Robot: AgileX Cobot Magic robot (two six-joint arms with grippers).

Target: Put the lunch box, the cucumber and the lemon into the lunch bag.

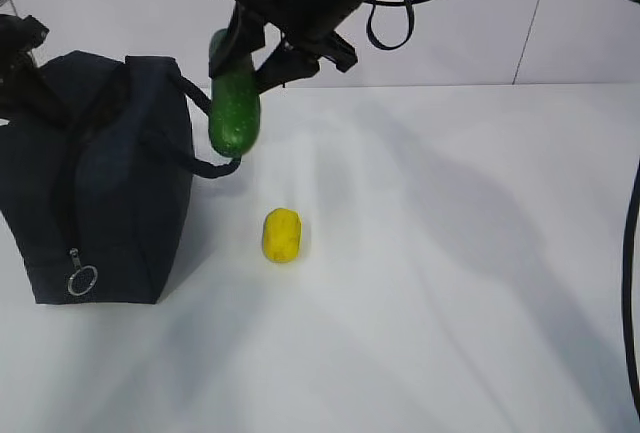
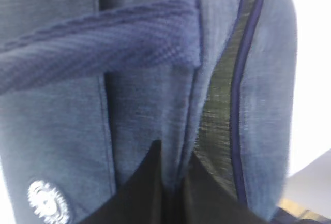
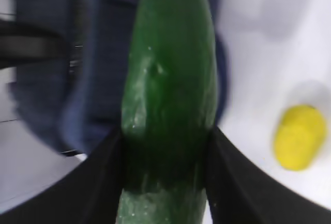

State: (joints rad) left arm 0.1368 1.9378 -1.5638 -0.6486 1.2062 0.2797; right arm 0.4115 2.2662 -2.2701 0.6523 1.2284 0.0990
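Observation:
The dark navy lunch bag (image 1: pixel 110 193) stands at the table's left. My left gripper (image 1: pixel 30 93) is at its top left edge. In the left wrist view the left gripper (image 2: pixel 176 167) is shut on a fold of the lunch bag (image 2: pixel 139 79) fabric beside the zipper strip. My right gripper (image 1: pixel 255 53) holds the dark green cucumber (image 1: pixel 235 108) in the air, hanging end-down by the bag's upper right side. The wrist view shows the right gripper (image 3: pixel 165 146) clamped on the cucumber (image 3: pixel 168 79). The yellow lemon (image 1: pixel 281 235) lies on the table. The lunch box is out of view.
A loop handle (image 1: pixel 200 133) sticks out from the bag toward the cucumber. A silver ring pull (image 1: pixel 82 279) hangs low on the bag's front. In the right wrist view the lemon (image 3: pixel 299 137) is to the right of the cucumber. The white table (image 1: pixel 450 283) spreads to the right.

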